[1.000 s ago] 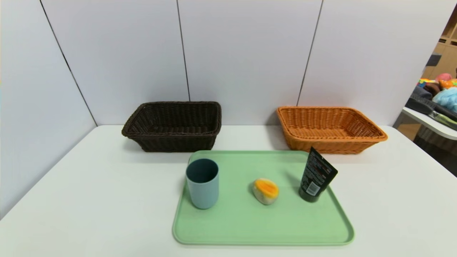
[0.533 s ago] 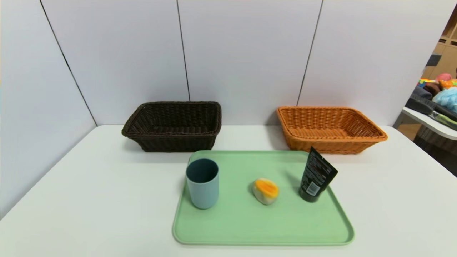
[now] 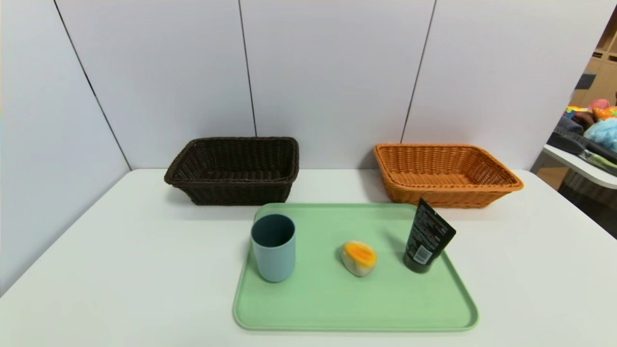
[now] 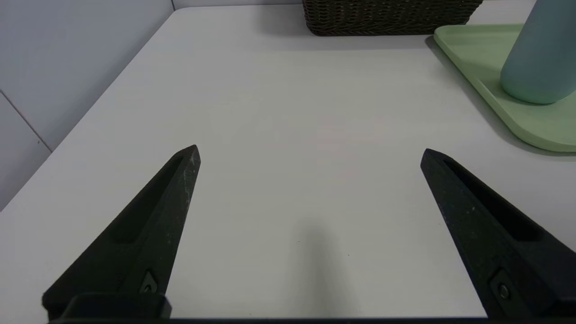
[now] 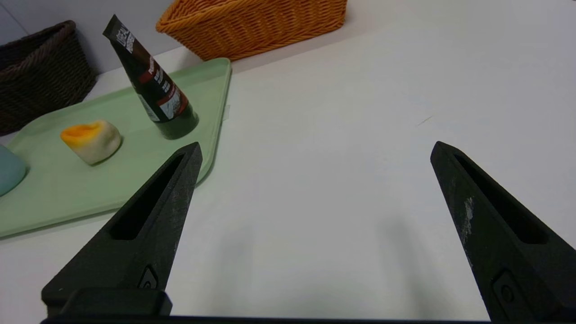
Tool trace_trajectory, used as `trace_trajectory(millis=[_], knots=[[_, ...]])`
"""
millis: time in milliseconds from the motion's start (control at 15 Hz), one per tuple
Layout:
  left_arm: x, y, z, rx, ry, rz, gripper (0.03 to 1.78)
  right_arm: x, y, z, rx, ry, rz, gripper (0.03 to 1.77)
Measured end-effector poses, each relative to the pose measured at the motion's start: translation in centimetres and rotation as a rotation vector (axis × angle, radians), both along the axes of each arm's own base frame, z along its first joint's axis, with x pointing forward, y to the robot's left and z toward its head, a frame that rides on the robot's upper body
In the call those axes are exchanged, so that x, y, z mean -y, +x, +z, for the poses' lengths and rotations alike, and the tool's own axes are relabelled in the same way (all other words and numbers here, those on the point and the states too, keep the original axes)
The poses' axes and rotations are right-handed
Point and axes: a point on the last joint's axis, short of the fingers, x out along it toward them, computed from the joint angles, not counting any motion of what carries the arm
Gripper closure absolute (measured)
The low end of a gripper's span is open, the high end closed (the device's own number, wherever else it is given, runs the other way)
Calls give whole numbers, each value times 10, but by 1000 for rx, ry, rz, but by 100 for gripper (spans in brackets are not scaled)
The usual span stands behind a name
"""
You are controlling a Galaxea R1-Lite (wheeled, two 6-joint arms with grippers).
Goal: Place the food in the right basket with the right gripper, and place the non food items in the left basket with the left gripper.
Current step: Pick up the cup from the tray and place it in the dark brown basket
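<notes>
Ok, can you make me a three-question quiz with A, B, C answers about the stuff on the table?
1. Where is the blue cup?
A. in the brown basket
B. on the green tray
C. on the bare table

2. What colour is the right basket?
A. orange
B. brown
C. green

3. How does the black tube stand?
A. lying flat
B. inside the cup
C. on its cap, leaning

Answers:
1 B: the cup stands at the left end of the green tray.
2 A: its weave is orange; the left basket is dark brown.
3 C: the cap is down on the tray and the flat end tips to one side.
</notes>
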Motion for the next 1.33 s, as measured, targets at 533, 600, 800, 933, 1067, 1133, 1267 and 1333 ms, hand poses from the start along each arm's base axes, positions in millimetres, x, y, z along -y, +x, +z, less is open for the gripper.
trace_trajectory(millis=[533, 600, 800, 933, 1067, 1133, 1267, 1333], knots=[[0, 0, 0, 0, 3, 0, 6, 0, 0, 0, 1, -1, 0, 4], [0, 0, 0, 1, 5, 0, 6, 0, 0, 0, 2, -3, 0, 4], [0, 0, 0, -2, 42, -9, 6, 0, 0, 0, 0, -8, 2, 4], [0, -1, 4, 10, 39, -21, 6, 0, 0, 0, -2, -17, 5, 4], [1, -7, 18, 27, 12, -29, 6, 0, 0, 1, 1, -36, 15, 4], [1, -12, 25, 13, 3, -36, 6, 0, -2, 6, 16, -33, 26, 4], [1, -19, 34, -38, -4, -57, 6, -2, -7, 23, 52, -10, 78, 4], [1, -20, 40, -46, -4, -62, 6, -2, -10, 31, 47, -4, 110, 4]])
